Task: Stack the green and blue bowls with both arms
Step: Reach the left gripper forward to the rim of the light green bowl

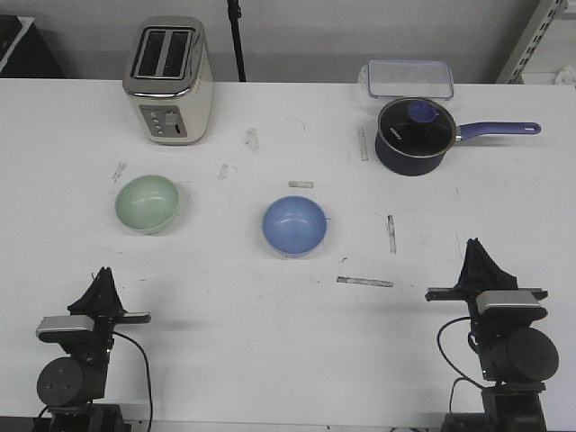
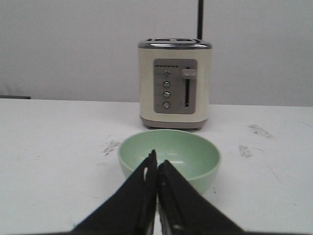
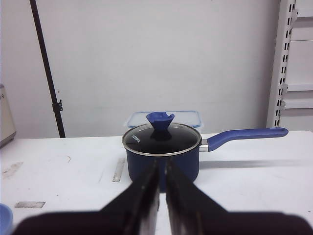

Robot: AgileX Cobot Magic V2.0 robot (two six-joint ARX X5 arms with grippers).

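Green bowl [image 1: 148,203] sits upright on the white table [image 1: 270,342], left of centre, empty. Blue bowl [image 1: 294,225] is to its right, near the table's middle, also upright and empty. The two are well apart, not touching, not stacked.

Left gripper [image 1: 102,281] is at the near left edge of the table, pointing forward, well short of the green bowl. In the left wrist view its fingers [image 2: 142,196] are pressed together with only a thin line between them, nothing held; the green bowl [image 2: 169,156] lies straight ahead of the tips, with the toaster [image 2: 175,83] behind it.

Right gripper [image 1: 477,252] is at the near right edge, to the right of the blue bowl and clear of it. In the right wrist view its fingers [image 3: 142,200] are almost closed, a narrow slit between them, nothing held. A sliver of the blue bowl [image 3: 4,218] shows at that frame's edge.

Further back: cream toaster [image 1: 168,81] at the rear left, behind the green bowl. Dark saucepan [image 1: 414,135] with glass lid and purple handle at the rear right, handle pointing right. Clear plastic container [image 1: 407,78] just behind the saucepan. Several tape strips and scuff marks on the tabletop, one strip [image 1: 364,282] between the blue bowl and the right gripper.
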